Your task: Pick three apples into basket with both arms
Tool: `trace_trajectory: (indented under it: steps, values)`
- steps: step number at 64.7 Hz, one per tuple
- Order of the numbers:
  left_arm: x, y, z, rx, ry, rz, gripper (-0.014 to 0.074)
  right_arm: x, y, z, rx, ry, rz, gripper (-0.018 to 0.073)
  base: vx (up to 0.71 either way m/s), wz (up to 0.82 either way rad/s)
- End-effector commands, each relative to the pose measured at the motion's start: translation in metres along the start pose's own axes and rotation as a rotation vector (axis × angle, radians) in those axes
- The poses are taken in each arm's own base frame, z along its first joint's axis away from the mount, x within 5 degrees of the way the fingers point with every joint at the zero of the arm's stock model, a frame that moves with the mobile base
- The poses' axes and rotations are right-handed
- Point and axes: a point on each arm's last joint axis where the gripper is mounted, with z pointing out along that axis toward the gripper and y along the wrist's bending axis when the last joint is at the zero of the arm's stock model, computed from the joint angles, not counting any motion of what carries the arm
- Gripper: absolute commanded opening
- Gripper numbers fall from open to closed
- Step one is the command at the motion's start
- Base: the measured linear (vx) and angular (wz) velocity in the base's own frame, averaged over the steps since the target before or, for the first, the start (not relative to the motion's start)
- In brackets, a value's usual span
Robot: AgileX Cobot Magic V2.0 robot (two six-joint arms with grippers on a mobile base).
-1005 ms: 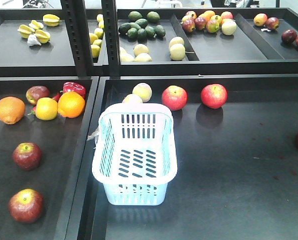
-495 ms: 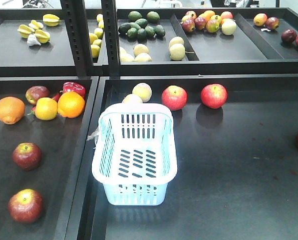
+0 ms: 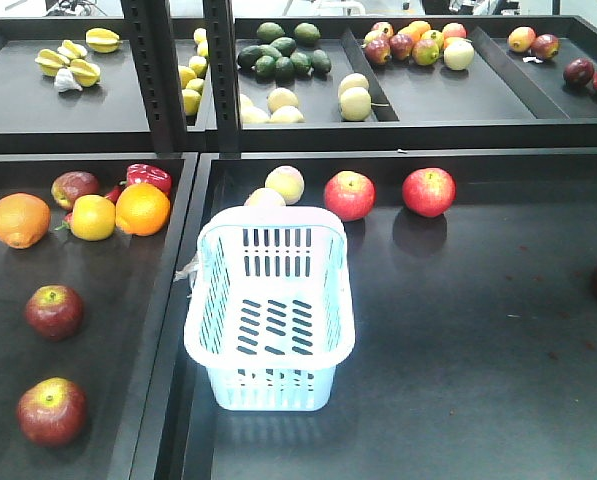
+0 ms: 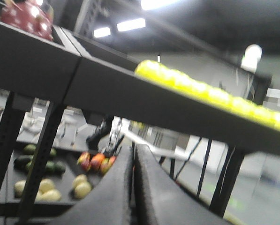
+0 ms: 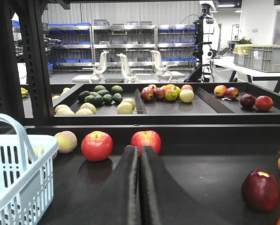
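Fingers point(image 5: 128, 187) of the right gripper point(image 5: 140, 151) lie pressed together along their whole length with nothing pinched between them. They point level over the dark tray floor point(image 5: 200, 173). Well past their tips sit two bright red apples point(image 5: 146, 139), one dead ahead and the other point(image 5: 97, 146) a little to the left. A pale peach-coloured fruit point(image 5: 66, 141) lies further left again. Off to the right of these fingers, beyond the tips but nearer than the bright red apples, rests a deep red apple point(image 5: 260, 190). The basket point(image 5: 25, 187) stands close on their left, upright, with its handle point(image 5: 15, 129) raised in an arc.

On the left gripper point(image 4: 132, 152) the fingers point(image 4: 151, 192) are also closed tight and empty, with only a thin dark seam between them. They tilt upward toward the underside of a dark shelf point(image 4: 107, 89), and that view is blurred. Below and to the left of their tips I make out a far tray of fruit point(image 4: 50, 173), green, pale and reddish.

From the front camera I see two more deep red apples point(image 3: 54, 311) point(image 3: 51, 410) in the left tray, on the far side of the basket from the right fingers. Two oranges point(image 3: 143, 209) lie further back in that tray. I cannot tell how that pair lies from the left fingers. None of the apples is in the basket yet.
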Motion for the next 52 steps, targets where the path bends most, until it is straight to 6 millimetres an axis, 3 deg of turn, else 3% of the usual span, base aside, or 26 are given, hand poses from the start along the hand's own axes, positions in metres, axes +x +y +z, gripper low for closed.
trace_trajectory:
  steps: [1,13,35,42,52]
  values:
    - [-0.010,0.006,0.034,0.029,0.084,0.087,-0.0003,-0.002,0.000,-0.001,0.001,-0.069,-0.008,-0.0005,0.00,0.00]
    - [-0.003,0.027,0.093,0.108,0.264,0.209,0.0074,-0.002,0.000,-0.001,0.001,-0.069,-0.008,-0.0005,0.00,0.00]
    - [0.040,0.072,0.190,0.342,0.522,0.271,0.0480,-0.002,0.000,-0.001,0.001,-0.069,-0.008,-0.0005,0.00,0.00]
    - [0.056,0.077,0.218,0.415,0.561,0.296,0.0529,-0.002,0.000,-0.001,0.001,-0.069,-0.008,-0.0005,0.00,0.00]
    - [0.077,0.071,0.256,0.522,0.607,0.360,0.0523,-0.002,0.000,-0.001,0.001,-0.069,-0.008,-0.0005,0.00,0.00]
